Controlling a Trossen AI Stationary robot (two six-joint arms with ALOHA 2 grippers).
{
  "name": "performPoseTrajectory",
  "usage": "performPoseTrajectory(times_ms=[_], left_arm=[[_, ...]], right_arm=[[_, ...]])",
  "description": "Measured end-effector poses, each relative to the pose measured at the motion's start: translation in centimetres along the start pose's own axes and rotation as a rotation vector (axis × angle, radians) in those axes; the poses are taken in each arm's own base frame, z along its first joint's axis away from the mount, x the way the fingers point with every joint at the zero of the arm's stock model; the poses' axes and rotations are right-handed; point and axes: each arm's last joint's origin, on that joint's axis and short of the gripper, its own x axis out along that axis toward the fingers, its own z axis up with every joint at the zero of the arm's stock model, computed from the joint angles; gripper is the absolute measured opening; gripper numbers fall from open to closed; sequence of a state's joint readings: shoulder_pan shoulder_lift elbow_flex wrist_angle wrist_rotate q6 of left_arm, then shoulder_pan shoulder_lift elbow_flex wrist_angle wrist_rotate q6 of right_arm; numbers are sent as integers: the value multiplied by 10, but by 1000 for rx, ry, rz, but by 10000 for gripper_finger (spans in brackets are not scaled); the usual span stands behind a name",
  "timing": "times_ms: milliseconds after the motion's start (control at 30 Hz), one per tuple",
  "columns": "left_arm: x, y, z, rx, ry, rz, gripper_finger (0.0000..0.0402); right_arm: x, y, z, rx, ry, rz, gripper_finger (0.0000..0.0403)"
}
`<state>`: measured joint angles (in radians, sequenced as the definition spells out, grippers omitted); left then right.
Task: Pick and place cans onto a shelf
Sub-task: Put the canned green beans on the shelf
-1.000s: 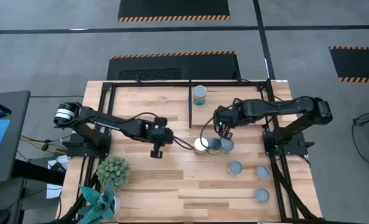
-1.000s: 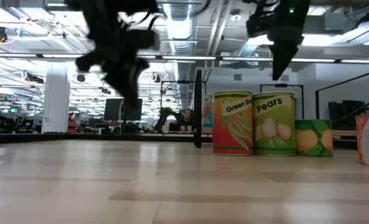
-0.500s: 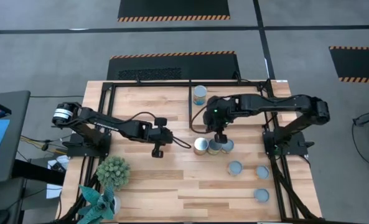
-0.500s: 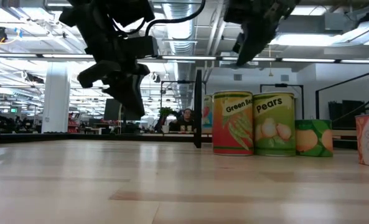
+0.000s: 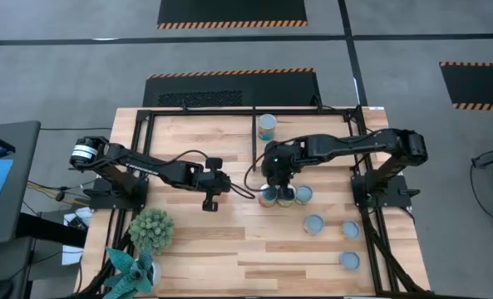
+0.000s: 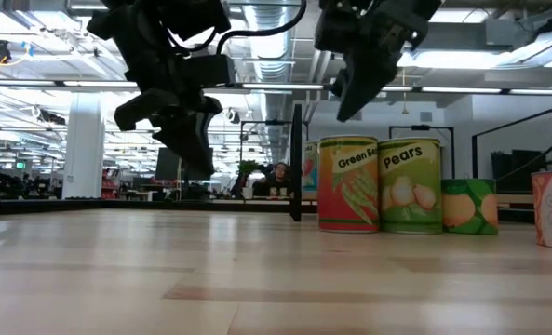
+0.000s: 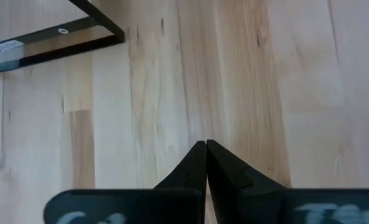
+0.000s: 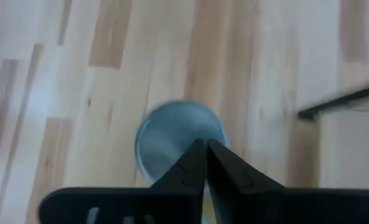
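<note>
Three cans stand upright in a row mid-table: the green-beans can [image 5: 268, 196] [image 6: 348, 183], the pears can [image 5: 286, 196] [image 6: 410, 184] and a green one [image 5: 303, 193]. My right gripper [image 5: 273, 176] [image 6: 341, 113] hangs shut, slanting down, just above the green-beans can's silver top [image 8: 172, 134], clear of it. One can [image 5: 267, 126] stands at the far edge inside the shelf [image 5: 254, 141], right of its divider bar. My left gripper [image 5: 209, 204] [image 7: 206, 144] is shut over bare wood, left of the cans.
Three more cans [image 5: 313, 224] [image 5: 350, 229] [image 5: 348, 261] stand at the near right. A spiky green potted plant [image 5: 150, 228] sits at the near left. The shelf's black bars [image 7: 53, 40] run along the table's sides and far edge.
My right gripper has swung toward the table's left, from over the right end of the can row to over the green-beans can, rolling and tipping to a steeper downward slant and sinking a little. The cans have stayed put.
</note>
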<state>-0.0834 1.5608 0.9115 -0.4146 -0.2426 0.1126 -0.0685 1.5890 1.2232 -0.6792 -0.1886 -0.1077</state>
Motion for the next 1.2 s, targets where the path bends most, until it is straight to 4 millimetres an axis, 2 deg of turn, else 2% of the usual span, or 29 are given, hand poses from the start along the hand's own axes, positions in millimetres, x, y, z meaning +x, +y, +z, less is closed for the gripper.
performPoseTrajectory(times_ms=[167, 400, 533, 667, 900, 1000, 1200], left_arm=[[0, -2, -2, -7, 25, -6, 0], [-2, -9, -3, -17, 37, -19, 0], [-3, -15, -3, -2, 35, -28, 0], [-5, -19, -3, -20, 33, -33, 0], [-6, -23, -3, -22, 31, -32, 0], [-6, -23, -3, -20, 29, -33, 0], [-6, -23, -5, -14, 54, -33, 0]], right_arm=[[1, 0, 1, -35, -11, -5, 91], [1, -4, 0, 4, -1, -13, 169], [1, -5, 0, 12, -7, -17, 194], [1, -5, 1, 44, -13, -20, 200], [23, -10, 4, 119, -2, -27, 182], [32, -11, -2, 130, 60, -33, 175], [41, -13, -3, 139, 86, -30, 163]])
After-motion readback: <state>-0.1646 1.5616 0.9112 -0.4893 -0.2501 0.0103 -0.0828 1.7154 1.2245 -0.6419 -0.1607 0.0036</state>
